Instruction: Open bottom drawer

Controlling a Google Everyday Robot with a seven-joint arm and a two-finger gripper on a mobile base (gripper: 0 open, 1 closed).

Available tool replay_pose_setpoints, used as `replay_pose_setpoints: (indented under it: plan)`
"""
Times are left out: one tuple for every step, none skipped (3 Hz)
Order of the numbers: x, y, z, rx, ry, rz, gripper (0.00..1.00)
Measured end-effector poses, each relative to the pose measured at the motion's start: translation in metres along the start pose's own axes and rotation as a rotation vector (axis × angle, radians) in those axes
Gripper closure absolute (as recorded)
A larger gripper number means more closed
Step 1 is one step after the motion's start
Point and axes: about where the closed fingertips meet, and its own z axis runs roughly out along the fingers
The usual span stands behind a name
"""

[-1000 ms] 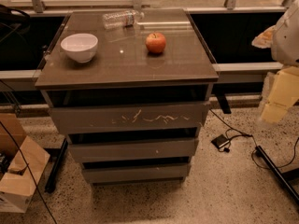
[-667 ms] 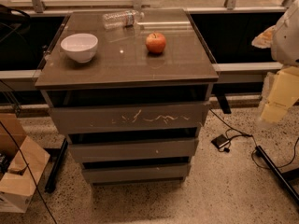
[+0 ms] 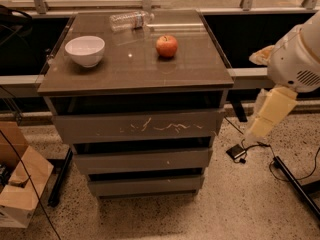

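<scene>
So basically nothing's happened on the actual task yet. The bottom drawer (image 3: 145, 185) sits at the very foot of the cabinet, right above the floor. Its plain front looks closed, about in line with the middle drawer (image 3: 142, 160) above it, with no gap pulled out.

The gripper (image 3: 262, 121) hangs off to the right of the cabinet, well apart from it, at roughly the height of the scratched top drawer (image 3: 137, 126). It isn't touching anything. From this angle there's no telling whether the jaws are wide or narrow, since it's just a cream-coloured block seen side-on.

The stuff on the tabletop (image 3: 200, 69) is a white bowl (image 3: 85, 50), an apple (image 3: 167, 46) and a plastic water bottle (image 3: 129, 20) lying on its side, all out of the way.

What's left is pretty much everything. The gripper has to come down and left to that lowest front, get purchase on a face with no handle, probably at an edge, and then pull it out.
</scene>
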Motion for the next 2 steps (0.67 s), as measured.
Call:
replay_pose_setpoints:
  plan:
    - [0.000,-0.005,0.046,-0.063,-0.098,0.016,0.00]
    - [0.015,-0.008,0.087,-0.132,-0.166,0.051,0.00]
